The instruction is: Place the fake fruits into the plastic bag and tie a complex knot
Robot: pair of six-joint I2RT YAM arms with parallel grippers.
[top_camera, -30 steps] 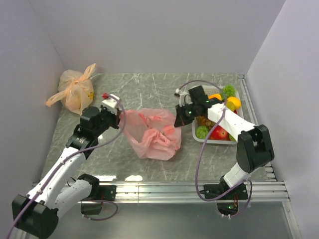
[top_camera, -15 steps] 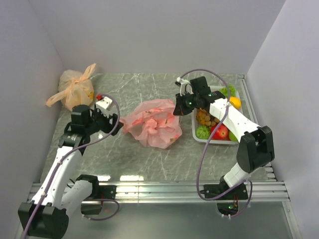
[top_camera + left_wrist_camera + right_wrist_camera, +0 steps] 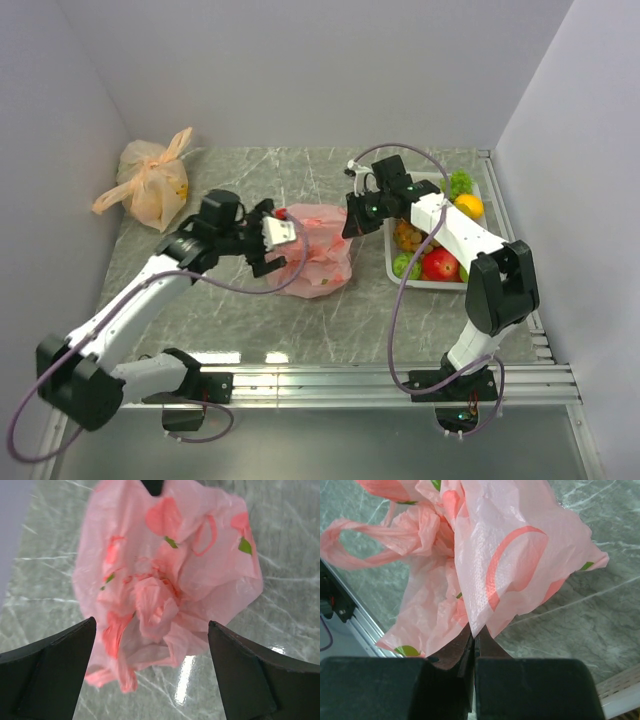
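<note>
The pink plastic bag [image 3: 318,250] lies crumpled in the middle of the table. My right gripper [image 3: 352,222] is shut on its right edge and holds that edge up; in the right wrist view the shut jaws [image 3: 476,630] pinch a fold of the bag [image 3: 510,555], and a handle loop [image 3: 365,540] trails to the left. My left gripper [image 3: 275,242] is wide open at the bag's left side. In the left wrist view the bag [image 3: 165,570] sits beyond the gap between the fingers [image 3: 50,675], untouched. The fake fruits [image 3: 438,262] sit in the white basket [image 3: 478,283].
A pale orange knotted bag [image 3: 150,185] sits in the far left corner. The white basket stands close to the right wall, partly under my right arm. A metal rail [image 3: 380,380] runs along the near table edge.
My left gripper has let go of the bag's left end, opened wide and swung right to the bag. My right gripper lifted its edge, and the bag bunched up narrower.
</note>
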